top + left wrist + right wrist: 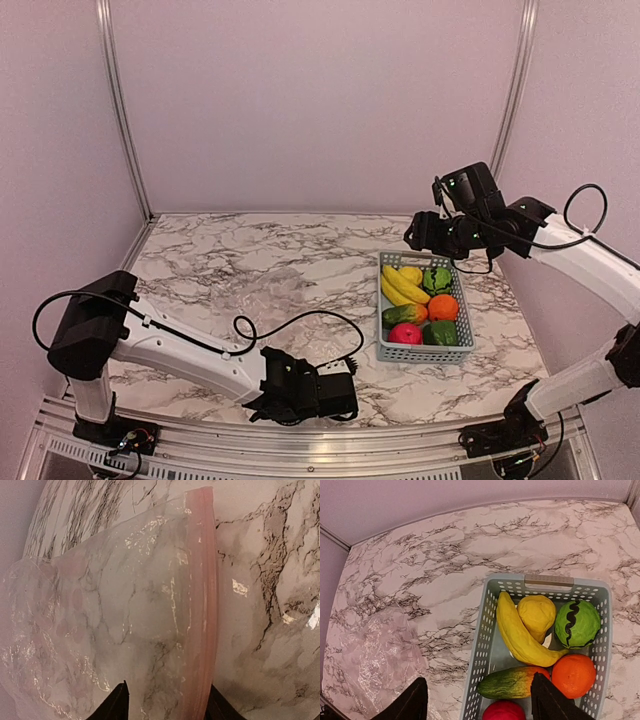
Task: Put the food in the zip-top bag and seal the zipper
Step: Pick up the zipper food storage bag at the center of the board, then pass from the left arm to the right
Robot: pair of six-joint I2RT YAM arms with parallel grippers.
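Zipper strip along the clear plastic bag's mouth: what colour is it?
Pale pink; the zipper strip shows best in the left wrist view.

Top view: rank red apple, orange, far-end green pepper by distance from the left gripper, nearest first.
1. Red apple, near-left corner of the basket, closest to the left gripper.
2. Orange, right side, mid-basket.
3. Green pepper, far-right corner.

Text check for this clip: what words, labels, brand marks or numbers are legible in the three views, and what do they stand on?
None can be read in any view.
The basket has a tan strip on its far rim that looks blank.
The zip-top bag, its pink zipper and the toy food show no print.
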